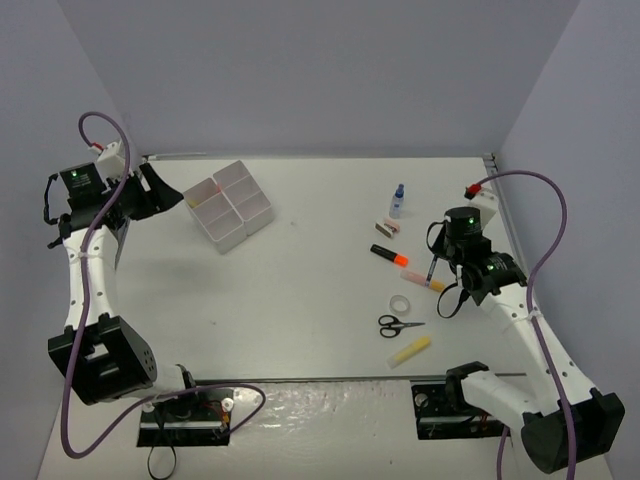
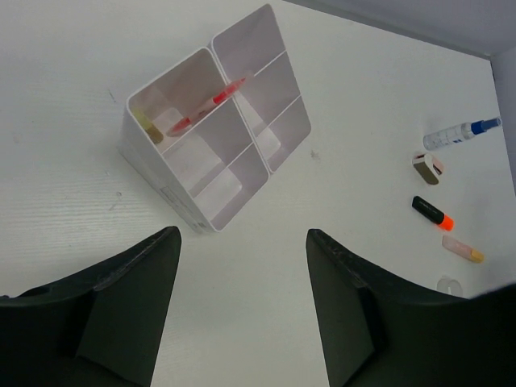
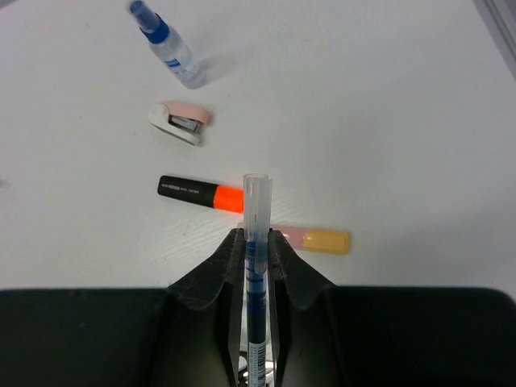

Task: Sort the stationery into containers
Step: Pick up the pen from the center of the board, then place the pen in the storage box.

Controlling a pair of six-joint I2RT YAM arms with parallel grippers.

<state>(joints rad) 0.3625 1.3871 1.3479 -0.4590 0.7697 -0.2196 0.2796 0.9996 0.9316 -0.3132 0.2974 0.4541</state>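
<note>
The white six-compartment tray (image 1: 230,205) (image 2: 211,137) stands at the back left, with a red pen (image 2: 208,106) and a yellow item (image 2: 147,126) inside it. My left gripper (image 1: 160,190) (image 2: 242,235) hangs open and empty just left of the tray. On the right, my right gripper (image 1: 434,272) (image 3: 257,242) is shut on a thin blue pen (image 3: 257,211) with a clear cap, held above the table. Under it lie an orange-black highlighter (image 1: 390,255) (image 3: 201,193) and a pink-yellow highlighter (image 1: 425,283) (image 3: 320,240).
A blue-capped bottle (image 1: 398,201) (image 3: 169,50) and a pink-and-white stapler (image 1: 387,228) (image 3: 181,122) lie beyond the right gripper. Nearer the front are a white tape roll (image 1: 402,303), black-handled scissors (image 1: 398,324) and a yellow highlighter (image 1: 410,351).
</note>
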